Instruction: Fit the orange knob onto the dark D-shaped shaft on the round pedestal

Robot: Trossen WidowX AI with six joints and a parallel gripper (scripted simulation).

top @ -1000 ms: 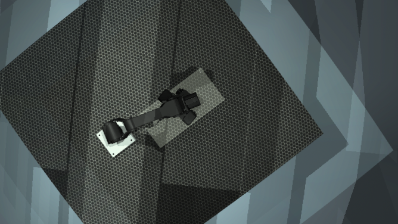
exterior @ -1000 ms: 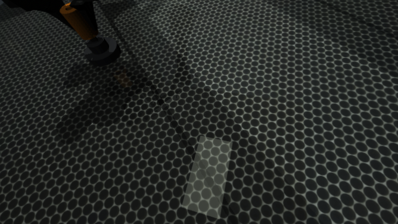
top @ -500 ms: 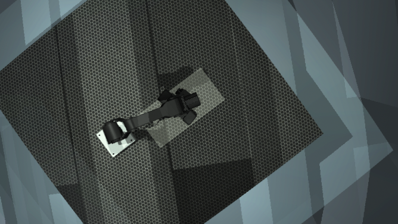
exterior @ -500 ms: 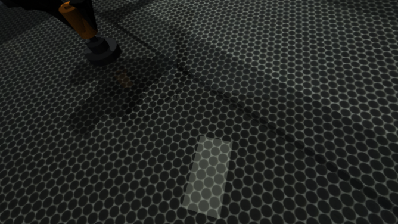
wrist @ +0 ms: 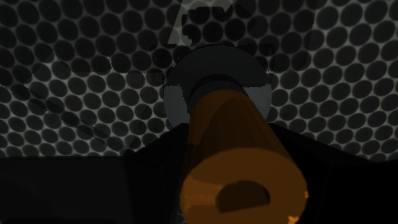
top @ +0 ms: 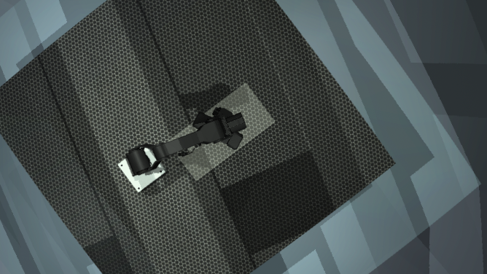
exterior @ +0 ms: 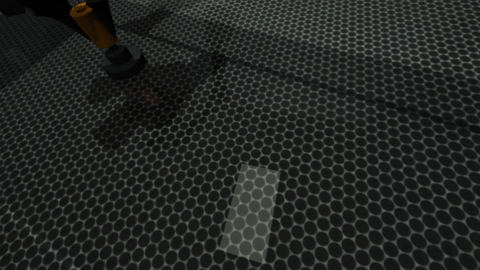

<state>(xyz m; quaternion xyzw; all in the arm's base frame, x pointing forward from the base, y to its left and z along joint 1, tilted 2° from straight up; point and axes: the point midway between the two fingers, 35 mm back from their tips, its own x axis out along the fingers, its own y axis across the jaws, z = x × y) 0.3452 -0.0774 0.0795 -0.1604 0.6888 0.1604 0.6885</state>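
Observation:
The orange knob (exterior: 96, 32) (wrist: 230, 125) is between the fingers of my gripper (exterior: 94, 26) (wrist: 235, 142), which is shut on it. The round pedestal (exterior: 123, 70) (wrist: 217, 62) has a wide dark base and a narrower collar. The knob's lower end is above the collar, with a short dark piece of shaft (exterior: 113, 47) showing between them. The knob slants up and left in the exterior view; whether it is truly tilted I cannot tell. In the wrist view its D-shaped hole has its flat edge toward the bottom, slightly slanted. The top view hides knob and pedestal under the arm.
The arm (top: 178, 146) reaches from its white base plate (top: 143, 182) over a pale rectangle (top: 255, 109) on the hex-patterned table. Another small pale rectangle (exterior: 251, 212) shows in the exterior view. Dark shadows fall around the pedestal.

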